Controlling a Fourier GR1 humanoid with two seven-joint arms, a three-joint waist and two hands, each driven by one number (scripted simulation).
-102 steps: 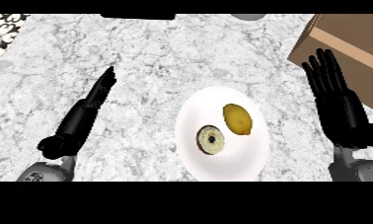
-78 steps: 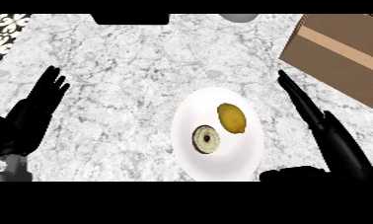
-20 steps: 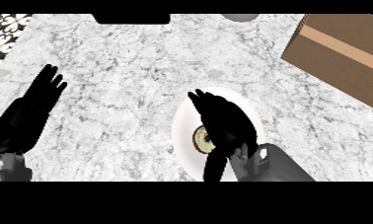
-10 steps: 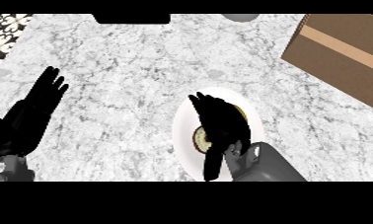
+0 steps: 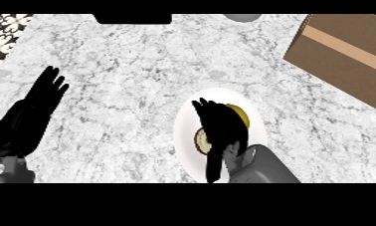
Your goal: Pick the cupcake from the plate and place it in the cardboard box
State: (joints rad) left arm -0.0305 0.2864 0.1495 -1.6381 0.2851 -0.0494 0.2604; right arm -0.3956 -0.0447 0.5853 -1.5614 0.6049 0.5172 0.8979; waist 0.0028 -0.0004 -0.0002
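Two hands are in the head view, and only one is over the action. On the white plate [image 5: 187,120], sitting on the marbled grey-white counter [image 5: 140,65], the right hand [image 5: 220,128] is spread low across the food, its grey forearm [image 5: 260,165] coming up from the lower edge. Its fingers [image 5: 206,108] reach toward the plate's far side, and the thumb [image 5: 214,163] hangs down over the near rim. From here one cannot tell whether the fingers are curled round anything or simply lying over it. Peeking out on the left of the palm is the cupcake [image 5: 199,140], a round tan shape with a darker middle, on the plate and half hidden. On the other side of the hand a yellow-green rounded thing [image 5: 241,114] shows as a sliver, also on the plate. Over at the left edge the left hand [image 5: 33,113] rests open, fingers straight and pointing up the view, holding nothing, well apart from the plate. Up in the right corner sits the cardboard box [image 5: 337,51], brown with a paler strip across it, well away from the plate and cut off by the edge. Along the far edge a dark rectangular object [image 5: 132,18] and a grey rounded one [image 5: 242,17] are partly in view.
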